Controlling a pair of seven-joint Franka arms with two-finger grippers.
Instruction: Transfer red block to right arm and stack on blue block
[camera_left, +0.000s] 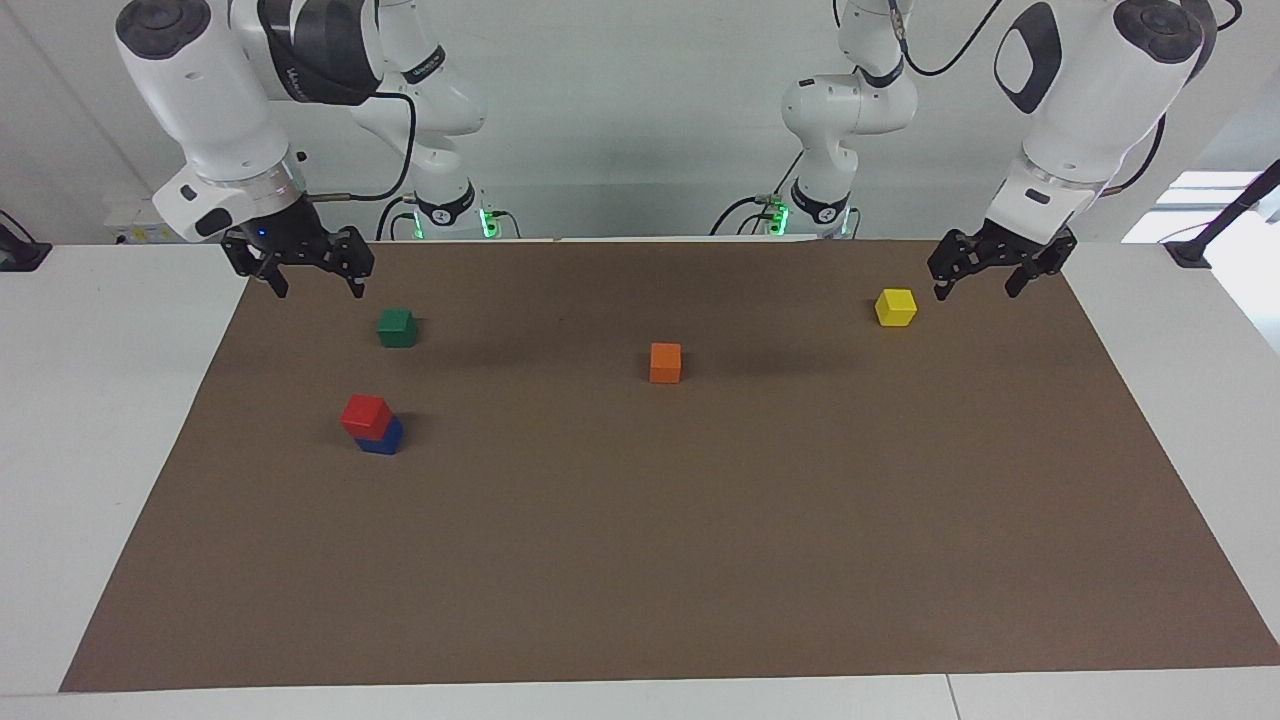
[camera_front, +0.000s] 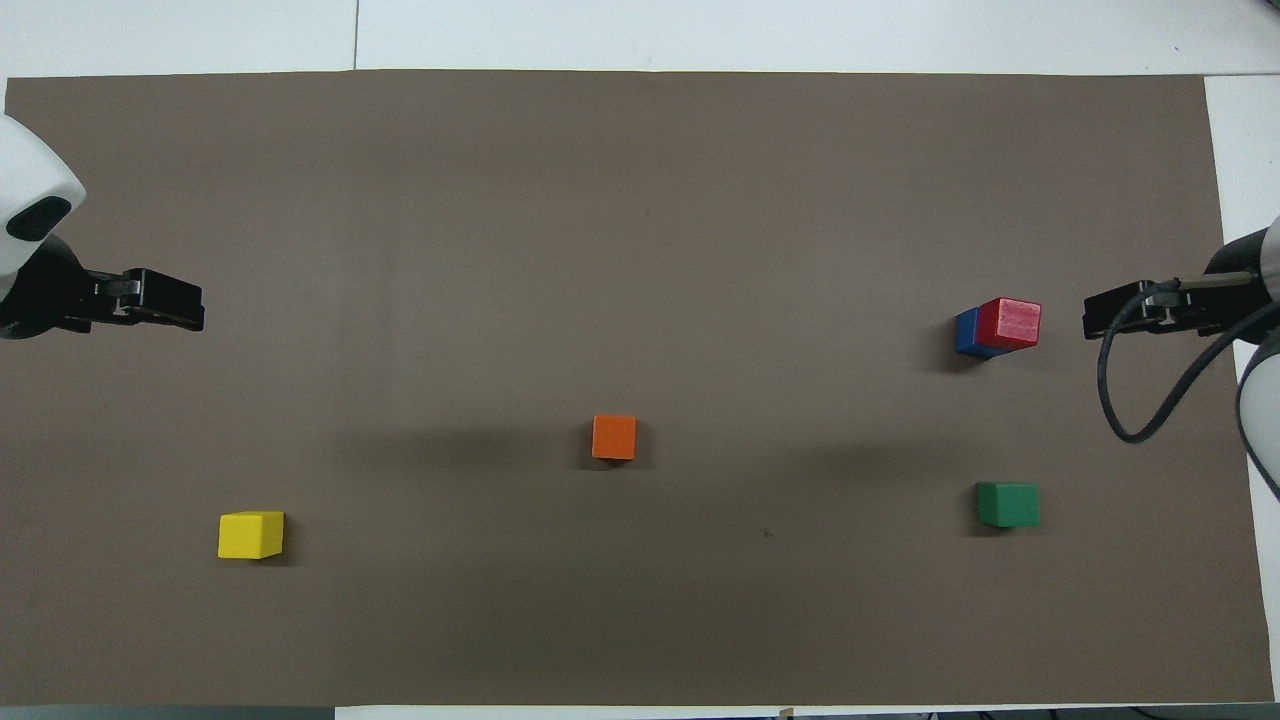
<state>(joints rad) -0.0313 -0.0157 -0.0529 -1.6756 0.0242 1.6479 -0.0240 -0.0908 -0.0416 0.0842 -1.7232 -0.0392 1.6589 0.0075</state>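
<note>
The red block rests on top of the blue block, a little offset, toward the right arm's end of the brown mat. The stack also shows in the overhead view, red block over blue block. My right gripper is open and empty, raised over the mat's edge near the stack but clear of it; it also shows in the overhead view. My left gripper is open and empty, raised over the mat's other end beside the yellow cube; it also shows in the overhead view.
A dark green cube lies nearer to the robots than the stack. An orange cube sits mid-mat. A yellow cube lies toward the left arm's end. White table surrounds the mat.
</note>
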